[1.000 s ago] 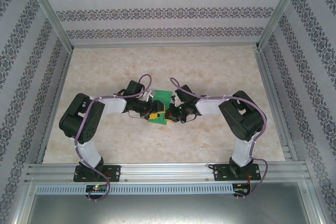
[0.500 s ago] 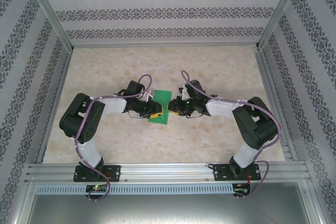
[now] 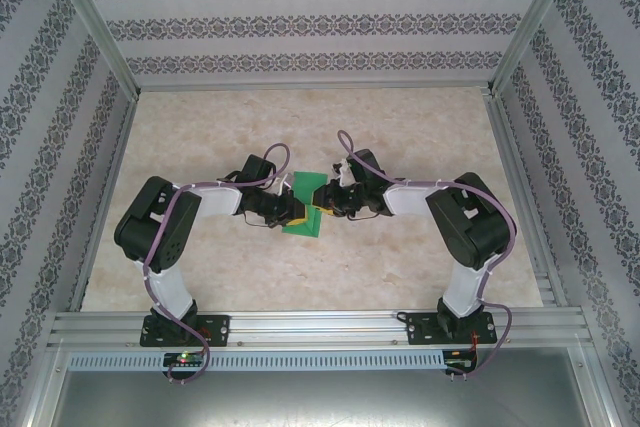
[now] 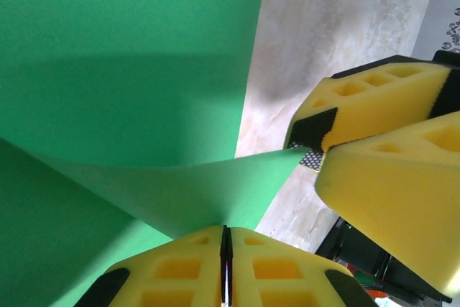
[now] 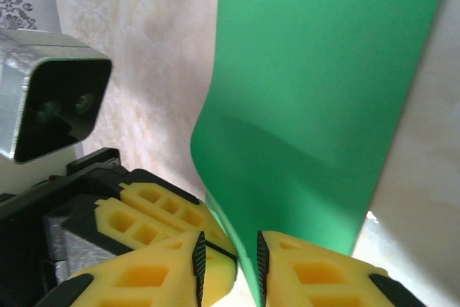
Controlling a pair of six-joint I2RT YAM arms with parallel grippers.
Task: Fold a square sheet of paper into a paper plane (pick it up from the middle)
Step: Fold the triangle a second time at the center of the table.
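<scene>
The square sheet of paper (image 3: 304, 187) is bright green and lies mid-table, lifted and curled between the two grippers. My left gripper (image 3: 297, 213) is shut on a raised edge of the sheet (image 4: 129, 48); in the left wrist view its yellow jaws (image 4: 226, 229) meet with the paper pinched between them. My right gripper (image 3: 320, 203) faces it from the right, and its yellow fingers (image 4: 388, 98) are close by. In the right wrist view the right gripper (image 5: 228, 246) stands open, with the sheet's curled edge (image 5: 323, 91) running through the gap against the right-hand pad.
The marble-patterned tabletop (image 3: 420, 137) lies bare around the arms. Patterned walls and metal frame posts (image 3: 95, 42) enclose it on three sides. The left wrist's camera housing (image 5: 50, 106) sits just left of the right gripper.
My left gripper has closed onto the sheet's edge. My right gripper has let go and opened, and its arm has shifted a little toward the back.
</scene>
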